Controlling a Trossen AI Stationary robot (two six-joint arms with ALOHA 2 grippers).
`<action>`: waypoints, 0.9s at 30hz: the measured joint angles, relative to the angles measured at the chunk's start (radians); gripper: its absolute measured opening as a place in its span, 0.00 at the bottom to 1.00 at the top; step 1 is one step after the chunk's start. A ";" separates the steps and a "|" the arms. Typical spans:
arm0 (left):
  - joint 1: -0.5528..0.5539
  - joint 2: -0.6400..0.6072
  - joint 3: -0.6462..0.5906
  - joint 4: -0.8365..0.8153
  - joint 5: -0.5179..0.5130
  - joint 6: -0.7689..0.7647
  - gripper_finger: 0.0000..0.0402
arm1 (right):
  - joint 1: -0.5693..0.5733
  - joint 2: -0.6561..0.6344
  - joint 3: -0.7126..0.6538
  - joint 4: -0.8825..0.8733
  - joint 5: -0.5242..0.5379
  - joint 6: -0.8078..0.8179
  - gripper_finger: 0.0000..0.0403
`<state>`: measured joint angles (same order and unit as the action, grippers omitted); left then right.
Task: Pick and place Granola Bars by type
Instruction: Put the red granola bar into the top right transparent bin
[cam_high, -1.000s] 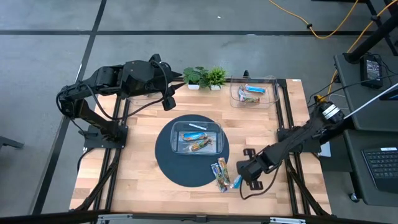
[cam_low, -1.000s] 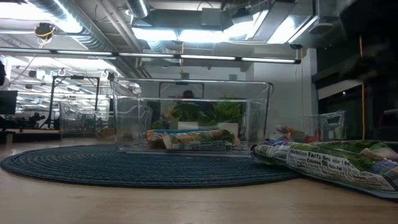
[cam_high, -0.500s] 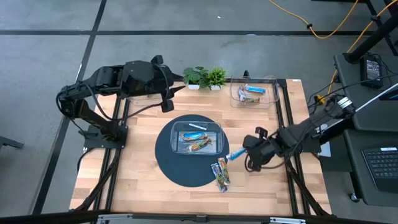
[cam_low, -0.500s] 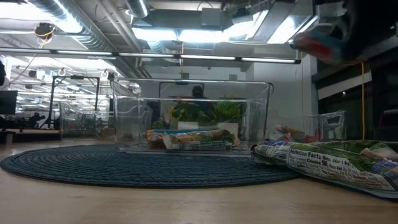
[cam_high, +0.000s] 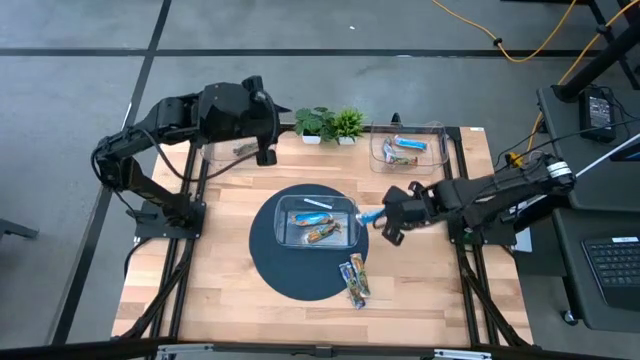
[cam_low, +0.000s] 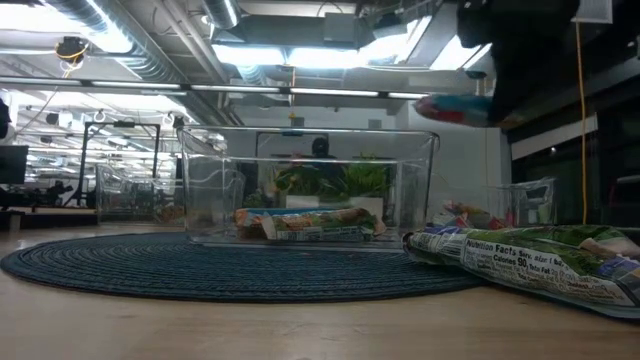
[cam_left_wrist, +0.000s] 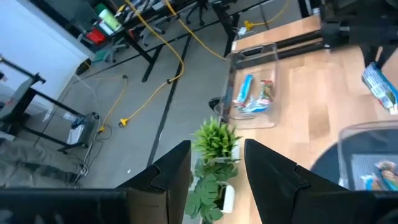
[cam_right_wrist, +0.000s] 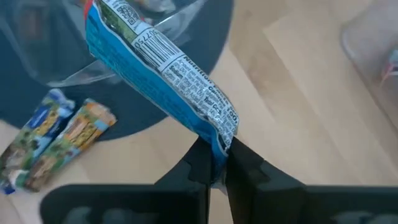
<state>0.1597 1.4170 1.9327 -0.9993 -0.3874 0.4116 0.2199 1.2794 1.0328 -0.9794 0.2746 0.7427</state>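
My right gripper (cam_high: 388, 222) is shut on a bright blue granola bar (cam_high: 370, 215), in the air beside the right wall of the clear centre bin (cam_high: 350, 205). The low view shows that bar (cam_low: 455, 108) high above the table. The centre bin holds a blue bar and an orange-brown one (cam_high: 320, 236). Two multicoloured bars (cam_high: 353, 280) lie flat, partly on the near right rim of the dark round mat (cam_high: 265, 250). A far right bin (cam_high: 407, 148) holds blue bars. My left gripper (cam_left_wrist: 217, 168) is open, hovering at the far left (cam_high: 265, 150). My right gripper pinches the blue bar by the crimped end of its wrapper (cam_right_wrist: 219, 144) between the two fingers (cam_right_wrist: 198, 163). The fingers lie along the bar, coming from the table's right. The bar is lifted clear and sticks out beyond the fingertips toward the centre bin, roughly level.
Small potted plants (cam_high: 332, 124) stand at the far edge between the bins. A third clear bin (cam_high: 232, 150) sits under my left arm at the far left. Black frame rails run along the left and right table edges. Bare wood lies to the near left and the right.
My right gripper has risen from beside the two bars on the mat's near right rim with the blue bar in it, and carried it toward the far edge and slightly left, up to the centre bin's right wall. The bar is lifted clear now.
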 joint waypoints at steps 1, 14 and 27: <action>0.015 0.000 0.000 0.003 0.007 -0.001 0.36 | -0.027 -0.003 0.000 0.000 -0.014 -0.019 0.07; 0.153 0.001 0.000 0.005 0.016 -0.116 0.36 | -0.513 -0.007 0.325 -0.226 -0.110 -0.613 0.07; 0.165 0.001 0.000 0.005 0.013 -0.193 0.36 | -0.882 -0.010 0.407 -0.307 -0.108 -0.846 0.07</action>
<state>0.3248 1.4178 1.9327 -0.9947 -0.3748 0.2188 -0.6617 1.2694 1.4403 -1.2865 0.1661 -0.1036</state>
